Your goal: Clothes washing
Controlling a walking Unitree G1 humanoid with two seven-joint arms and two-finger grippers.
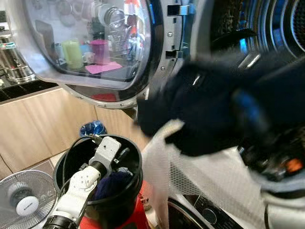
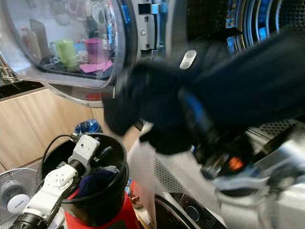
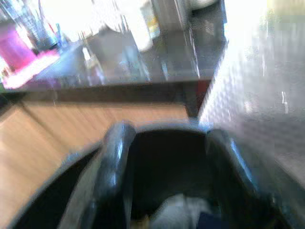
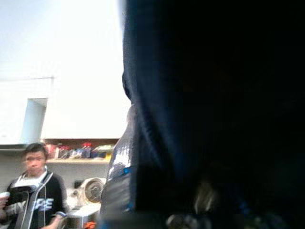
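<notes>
A dark navy garment (image 1: 205,109) is held up in front of the open washer drum (image 1: 281,28), blurred by motion. My right gripper (image 2: 190,109) is buried in that cloth and carries it; a sheet of bubble wrap hangs below. The right wrist view is mostly dark fabric (image 4: 214,95). My left gripper (image 1: 121,156) reaches into a black bucket (image 1: 136,148) and is open, with its fingers (image 3: 114,143) apart over the rim and nothing between them. Dark blue and pale clothes (image 1: 112,183) lie in the bucket.
The round washer door (image 1: 90,43) stands open at upper left. The bucket rests on a red base (image 1: 133,219). A white fan (image 1: 24,200) stands at lower left, and a blue object (image 1: 93,128) sits by the wooden cabinets. A person (image 4: 33,191) stands behind.
</notes>
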